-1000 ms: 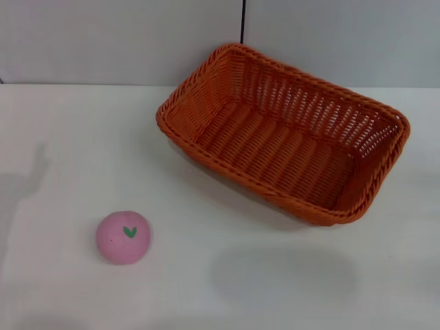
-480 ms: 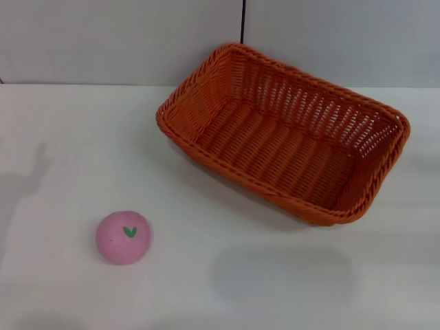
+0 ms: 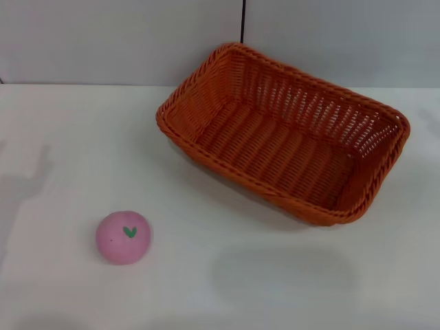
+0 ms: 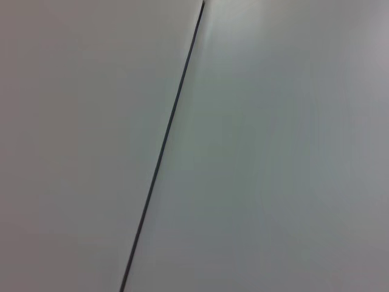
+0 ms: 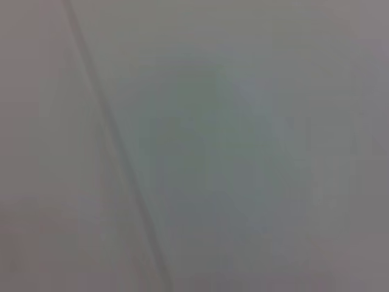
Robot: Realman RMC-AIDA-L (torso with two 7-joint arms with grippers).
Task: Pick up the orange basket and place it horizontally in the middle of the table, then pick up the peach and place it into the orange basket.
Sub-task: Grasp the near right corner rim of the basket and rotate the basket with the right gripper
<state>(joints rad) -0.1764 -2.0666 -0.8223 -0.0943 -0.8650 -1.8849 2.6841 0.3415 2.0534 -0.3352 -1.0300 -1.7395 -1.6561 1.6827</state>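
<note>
The orange basket [image 3: 285, 134] stands upright on the white table [image 3: 62, 137], right of centre toward the back, turned at a slant with its long side running from back left to front right. It holds nothing. The peach [image 3: 124, 237], a small pink ball with a green heart mark, rests on the table at the front left, well apart from the basket. Neither gripper nor arm shows in the head view. Both wrist views show only a plain grey wall with a thin dark seam.
A grey wall with a dark vertical seam [image 3: 243, 20] rises behind the table's back edge. Faint shadows lie on the tabletop at the far left and in front of the basket.
</note>
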